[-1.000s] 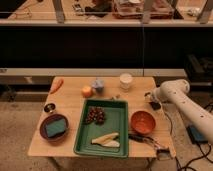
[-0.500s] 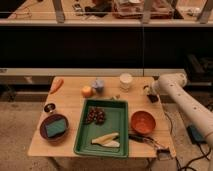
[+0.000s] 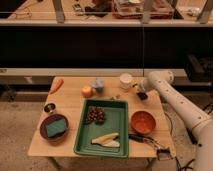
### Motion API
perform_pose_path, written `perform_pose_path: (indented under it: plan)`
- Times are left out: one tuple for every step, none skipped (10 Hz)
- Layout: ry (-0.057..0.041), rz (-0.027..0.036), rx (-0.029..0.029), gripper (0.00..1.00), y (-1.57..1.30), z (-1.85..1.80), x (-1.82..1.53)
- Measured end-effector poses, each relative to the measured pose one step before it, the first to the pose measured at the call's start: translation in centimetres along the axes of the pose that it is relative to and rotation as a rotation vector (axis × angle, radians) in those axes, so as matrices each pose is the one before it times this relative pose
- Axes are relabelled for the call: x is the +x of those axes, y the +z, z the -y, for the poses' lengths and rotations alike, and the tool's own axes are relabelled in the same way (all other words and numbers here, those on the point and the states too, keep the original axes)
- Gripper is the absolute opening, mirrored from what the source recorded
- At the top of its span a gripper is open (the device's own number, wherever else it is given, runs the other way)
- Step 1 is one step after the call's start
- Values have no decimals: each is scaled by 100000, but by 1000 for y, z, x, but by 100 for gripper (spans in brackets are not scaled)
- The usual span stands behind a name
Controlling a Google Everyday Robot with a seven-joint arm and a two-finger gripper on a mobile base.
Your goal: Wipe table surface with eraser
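1. the gripper (image 3: 141,93) hangs low over the tabletop (image 3: 70,107) at its far right edge, beside the white cup (image 3: 125,80).
2. whether the jaws are clenched or released, i cannot tell.
3. the eraser (image 3: 142,96) sits right at the gripper tip, beyond the orange bowl (image 3: 143,122).

Dark eraser (image 3: 142,95) under hand (image 3: 140,90), on tan table surface (image 3: 70,105)

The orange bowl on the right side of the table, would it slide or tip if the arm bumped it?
The orange bowl looks wide and low, so it would probably slide rather than tip. It looks empty, so likely light. The gripper is behind it near the table back edge, beside a white cup.
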Motion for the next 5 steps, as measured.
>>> perform_pose_path:
  plan:
    - [-1403, 2323, 2323, 0, 1241, 978, -748]
    - [-766, 1369, 1282, 0, 570, 494, -556]
    - [-1062, 1216, 1354, 0, 536, 628, -643]
    - [-1365, 1173, 1469, 0, 261, 779, -778]
    - [-1104, 894, 1051, 0, -457, 596, -948]
